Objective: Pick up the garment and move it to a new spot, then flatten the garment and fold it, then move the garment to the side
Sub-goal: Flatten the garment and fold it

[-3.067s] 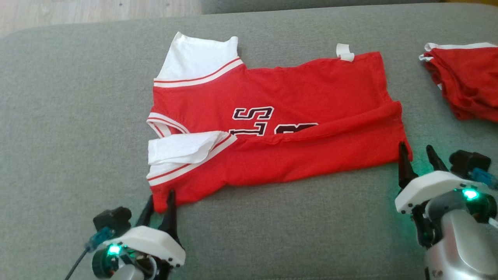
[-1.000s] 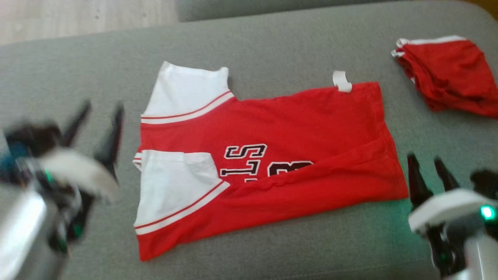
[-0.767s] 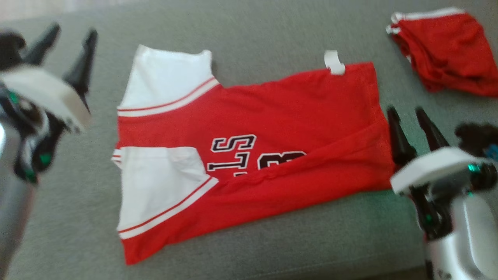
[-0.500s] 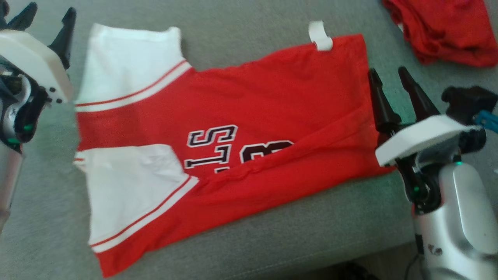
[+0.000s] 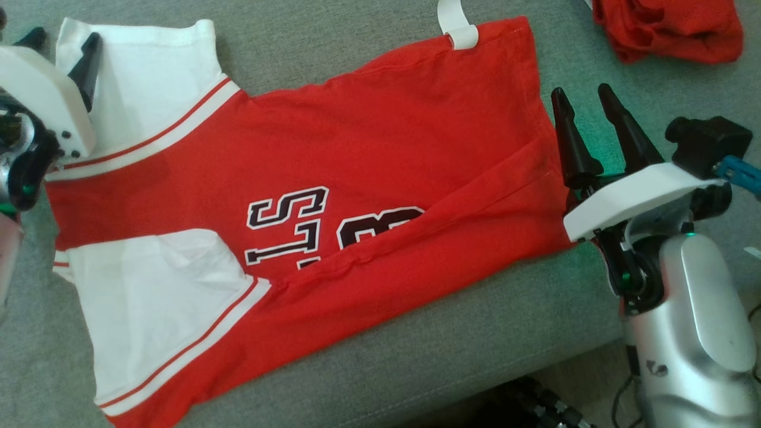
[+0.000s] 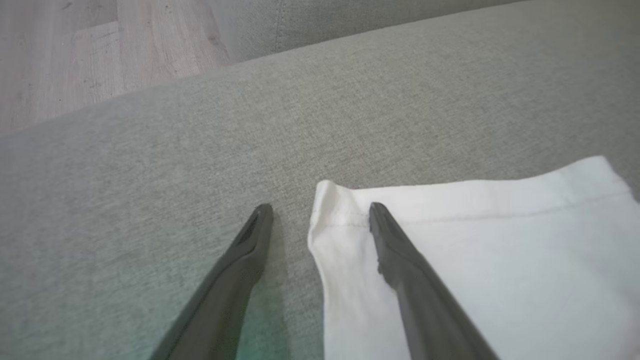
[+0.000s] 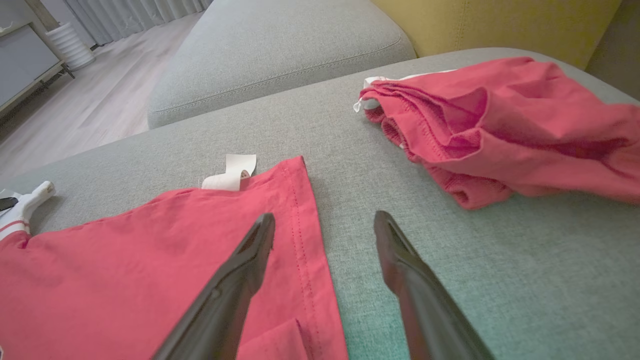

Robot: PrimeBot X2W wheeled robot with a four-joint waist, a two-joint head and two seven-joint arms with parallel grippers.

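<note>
Garment point(image 5: 368, 137) flat on sofa cushion point(image 5: 475, 333), near edge folded over. Left pincer point(image 6: 317, 212) released, straddling white sleeve point(image 6: 500, 260) corner. Right pincer point(image 7: 325, 220) released, straddling hem point(image 7: 300, 200). Lower both, pinch 2 far corners simultaneously, fold evenly.

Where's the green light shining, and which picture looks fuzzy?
Head view: green glow on the sofa beside the right jaws, jersey lettering slightly soft. Left wrist view: faint green patch on the sofa between the left jaws, sharp. Right wrist view: greenish tint on the sofa low right, jersey stitching sharp.
</note>
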